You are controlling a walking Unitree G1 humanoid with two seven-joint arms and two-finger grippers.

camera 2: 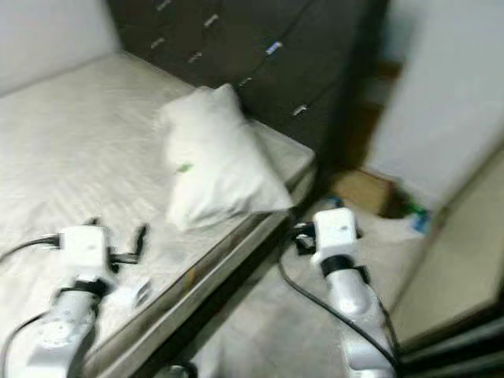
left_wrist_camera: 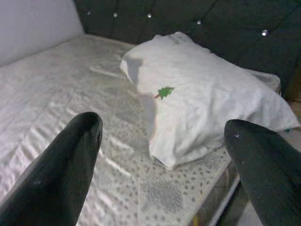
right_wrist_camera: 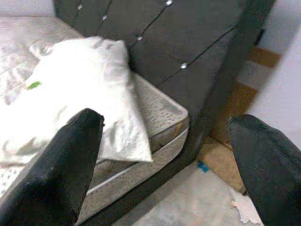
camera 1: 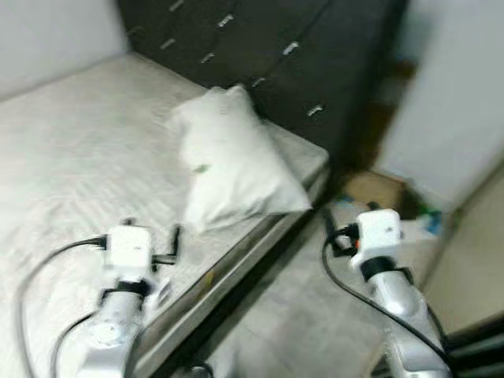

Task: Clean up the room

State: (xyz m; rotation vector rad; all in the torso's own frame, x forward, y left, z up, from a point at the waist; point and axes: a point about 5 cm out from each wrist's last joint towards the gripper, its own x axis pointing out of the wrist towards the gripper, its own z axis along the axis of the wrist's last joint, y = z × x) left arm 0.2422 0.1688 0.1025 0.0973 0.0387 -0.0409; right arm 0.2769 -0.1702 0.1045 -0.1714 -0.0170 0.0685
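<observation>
A white pillow (camera 1: 228, 157) with a small green tree mark lies askew on the bare mattress (camera 1: 71, 142), close to the bed's near corner by the headboard. My left gripper (left_wrist_camera: 164, 126) hovers over the mattress, open and empty, with the pillow (left_wrist_camera: 202, 103) a short way ahead of its fingers. My right gripper (right_wrist_camera: 167, 121) is open and empty too. It hangs over the floor beside the bed and faces the bed corner and the pillow (right_wrist_camera: 80, 84).
A dark tufted headboard (camera 1: 268, 47) stands behind the bed. A cardboard box (camera 1: 378, 189) and small bits of litter (camera 1: 429, 216) lie on the floor by the white wall (camera 1: 457, 102). A grey floor strip (camera 1: 299, 307) runs alongside the bed.
</observation>
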